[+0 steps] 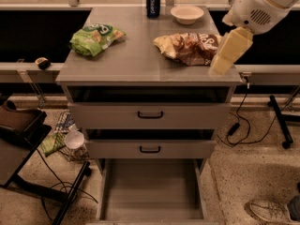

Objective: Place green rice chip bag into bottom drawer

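1. The green rice chip bag (96, 39) lies flat on the left part of the cabinet top (136, 64), near the left edge. Nothing rests on it or leans against it, so a grasp from above looks open.
2. The bottom drawer (150, 191) is pulled well out beneath the two upper drawers (150, 115), and its tray is bare. It is probably standing open to receive the bag (the upper two sit much further in).
3. A blue soda can (153, 3) and a pale bowl (187, 14) stand at the back edge, away from the bag.
4. A brown chip bag (187, 48) sprawls on the right part of the top, between the green bag and the arm.
5. The gripper (220, 64) hangs over the front right corner of the top, just beside the brown bag. Whether it is open or closed cannot be told. It has no hold of the green bag, which lies well apart to its left, beyond the brown one. The reach is probably under way.
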You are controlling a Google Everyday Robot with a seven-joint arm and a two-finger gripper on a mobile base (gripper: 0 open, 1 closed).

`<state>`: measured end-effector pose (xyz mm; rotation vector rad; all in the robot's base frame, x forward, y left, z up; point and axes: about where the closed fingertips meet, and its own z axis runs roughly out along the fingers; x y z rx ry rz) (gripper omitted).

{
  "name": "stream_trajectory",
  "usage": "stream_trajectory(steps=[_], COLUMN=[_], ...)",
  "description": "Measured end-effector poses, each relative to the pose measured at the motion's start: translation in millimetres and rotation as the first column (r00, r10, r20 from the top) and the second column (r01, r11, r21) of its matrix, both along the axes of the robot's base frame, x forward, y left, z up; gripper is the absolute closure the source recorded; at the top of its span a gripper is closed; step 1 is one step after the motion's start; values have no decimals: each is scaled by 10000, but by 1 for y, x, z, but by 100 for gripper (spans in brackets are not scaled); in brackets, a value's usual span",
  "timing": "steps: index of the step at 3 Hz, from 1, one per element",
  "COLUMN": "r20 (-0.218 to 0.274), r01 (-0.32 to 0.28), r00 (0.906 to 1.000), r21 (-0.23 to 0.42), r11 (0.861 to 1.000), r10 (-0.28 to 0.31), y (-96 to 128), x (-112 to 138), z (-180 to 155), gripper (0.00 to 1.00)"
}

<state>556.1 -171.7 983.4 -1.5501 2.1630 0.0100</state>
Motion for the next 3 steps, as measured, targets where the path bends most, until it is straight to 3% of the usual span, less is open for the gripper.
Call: stream_trajectory(steps=[1,2,3], r20=[604,1193,1471], r01=[738,505,127], r00=[9951,9918,9891], r21=[651,-346,-280], r11=[9951,9981,9995], r10=[-777,-460,-84], y=[55,95,127], x=[87,141,150], z=[16,28,40], gripper=[0,0,0])
